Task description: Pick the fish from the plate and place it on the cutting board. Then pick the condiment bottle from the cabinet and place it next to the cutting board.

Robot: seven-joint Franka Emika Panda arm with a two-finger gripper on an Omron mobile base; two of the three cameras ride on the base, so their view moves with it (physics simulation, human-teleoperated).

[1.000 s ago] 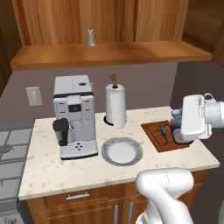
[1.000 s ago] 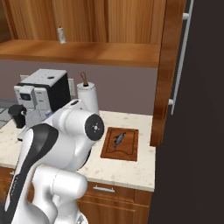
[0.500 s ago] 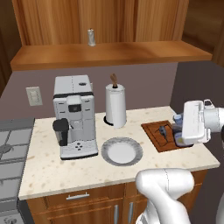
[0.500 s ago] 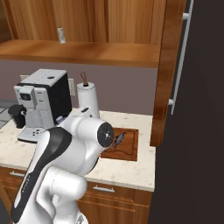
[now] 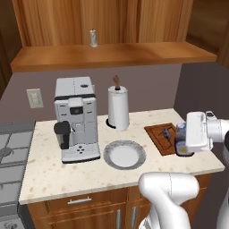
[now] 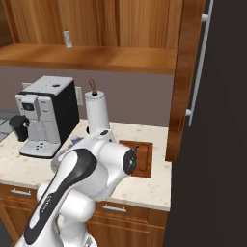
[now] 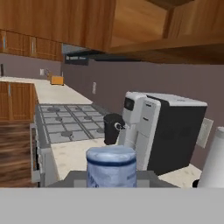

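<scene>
The jaws, clamped on the bottle (image 5: 181,136), have sunk lower beside the cutting board (image 5: 160,138) over the last second — it now hangs at the board's 3 o'clock edge, so only set-down and release seem left. The fish (image 5: 166,133) lies on the board, the plate (image 5: 125,154) is bare at the board's 9 o'clock, and the paper towel roll (image 5: 118,108) and coffee machine (image 5: 76,118) stand well clear.

Over the last second the gripper (image 5: 180,142) has sunk lower beside the cutting board (image 5: 157,137), carrying the condiment bottle (image 5: 180,139) clamped between its jaws down toward the counter (image 5: 134,176); in the right base view the arm's elbow has folded down, now covering the fish on the board
</scene>
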